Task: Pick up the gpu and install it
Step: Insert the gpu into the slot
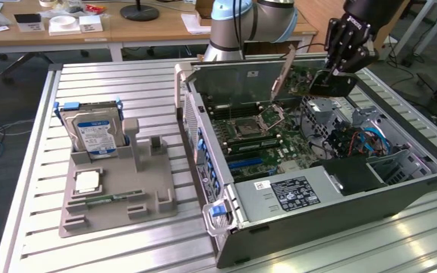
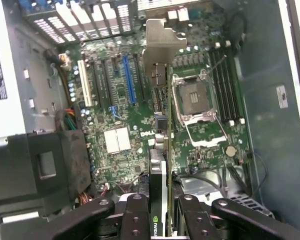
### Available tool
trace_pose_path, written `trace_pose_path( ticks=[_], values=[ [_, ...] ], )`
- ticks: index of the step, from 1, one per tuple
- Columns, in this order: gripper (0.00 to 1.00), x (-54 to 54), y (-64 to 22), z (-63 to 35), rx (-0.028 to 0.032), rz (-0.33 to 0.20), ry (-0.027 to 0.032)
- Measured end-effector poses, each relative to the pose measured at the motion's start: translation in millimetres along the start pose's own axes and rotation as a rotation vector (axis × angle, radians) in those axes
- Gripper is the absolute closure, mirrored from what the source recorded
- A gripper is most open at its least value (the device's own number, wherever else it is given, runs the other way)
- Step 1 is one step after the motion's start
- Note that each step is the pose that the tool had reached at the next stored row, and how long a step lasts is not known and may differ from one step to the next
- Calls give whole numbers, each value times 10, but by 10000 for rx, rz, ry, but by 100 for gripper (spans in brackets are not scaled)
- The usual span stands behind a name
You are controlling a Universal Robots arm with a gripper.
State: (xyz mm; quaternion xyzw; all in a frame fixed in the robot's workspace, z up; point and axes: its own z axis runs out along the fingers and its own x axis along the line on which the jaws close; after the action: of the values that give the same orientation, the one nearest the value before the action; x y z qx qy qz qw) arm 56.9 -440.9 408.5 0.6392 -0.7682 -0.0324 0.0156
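Wrist view: gpu (image 2: 162, 125) over motherboard (image 2: 117, 100), CPU socket (image 2: 195, 97) beside.

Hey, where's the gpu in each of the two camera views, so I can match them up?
Exterior view: the gpu hangs over the open case, toward the exterior view's right.
Wrist view: the gpu runs edge-on over the motherboard, beside the CPU socket.
Shared landmark: the empty CPU socket.

Edge-on gpu (image 2: 158, 180) clamped between fingers (image 2: 135, 220).
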Motion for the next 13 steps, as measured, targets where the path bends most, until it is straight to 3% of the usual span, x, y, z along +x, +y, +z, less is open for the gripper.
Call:
trace_pose_path(
  ticks=[7,8,13],
  values=[
    [73,0,-1,13,-7,-918,62],
    [73,0,-1,18,19,-962,61],
    [73,-1,1,52,293,-1134,35]
  ],
)
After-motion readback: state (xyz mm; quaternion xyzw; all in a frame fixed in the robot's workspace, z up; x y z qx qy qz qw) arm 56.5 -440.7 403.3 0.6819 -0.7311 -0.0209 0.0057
